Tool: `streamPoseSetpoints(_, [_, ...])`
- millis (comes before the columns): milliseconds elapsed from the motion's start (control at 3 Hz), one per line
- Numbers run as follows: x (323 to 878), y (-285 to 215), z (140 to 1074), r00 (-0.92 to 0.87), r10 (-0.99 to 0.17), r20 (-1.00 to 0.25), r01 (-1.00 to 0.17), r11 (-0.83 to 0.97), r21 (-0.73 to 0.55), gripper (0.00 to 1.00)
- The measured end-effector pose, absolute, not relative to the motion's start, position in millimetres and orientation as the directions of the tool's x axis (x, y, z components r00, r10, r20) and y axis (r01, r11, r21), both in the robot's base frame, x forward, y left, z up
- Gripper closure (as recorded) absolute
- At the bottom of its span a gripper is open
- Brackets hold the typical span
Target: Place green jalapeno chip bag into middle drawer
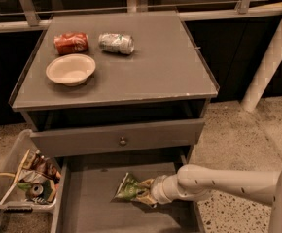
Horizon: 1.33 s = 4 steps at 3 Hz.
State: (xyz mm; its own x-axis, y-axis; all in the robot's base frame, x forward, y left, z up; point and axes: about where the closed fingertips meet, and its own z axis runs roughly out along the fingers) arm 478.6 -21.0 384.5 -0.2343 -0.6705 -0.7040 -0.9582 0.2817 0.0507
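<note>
Cream arm, end effector in drawer

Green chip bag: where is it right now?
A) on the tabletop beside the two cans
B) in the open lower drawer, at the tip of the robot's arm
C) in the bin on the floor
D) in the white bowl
B: the green jalapeno chip bag is inside the open middle drawer, with the end effector at its right end.

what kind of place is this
Probably an office break or snack area: a gray cabinet with a red can and a bowl on top, a bin of snacks beside it. The gripper is at the green jalapeno chip bag in the middle drawer.
</note>
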Motion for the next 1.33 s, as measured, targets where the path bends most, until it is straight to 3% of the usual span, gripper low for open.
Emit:
streamPoseSetpoints(667, [478.6,-21.0,384.5,-0.234,-0.670,-0.704,-0.958,0.282,0.051,0.12])
streamPoseSetpoints(1000, [478.6,-20.9,384.5,-0.234,-0.670,-0.704,-0.958,0.282,0.051,0.00])
streamPoseSetpoints(1333, [478.5,-20.9,384.4,-0.234,-0.670,-0.704,-0.958,0.281,0.051,0.00])
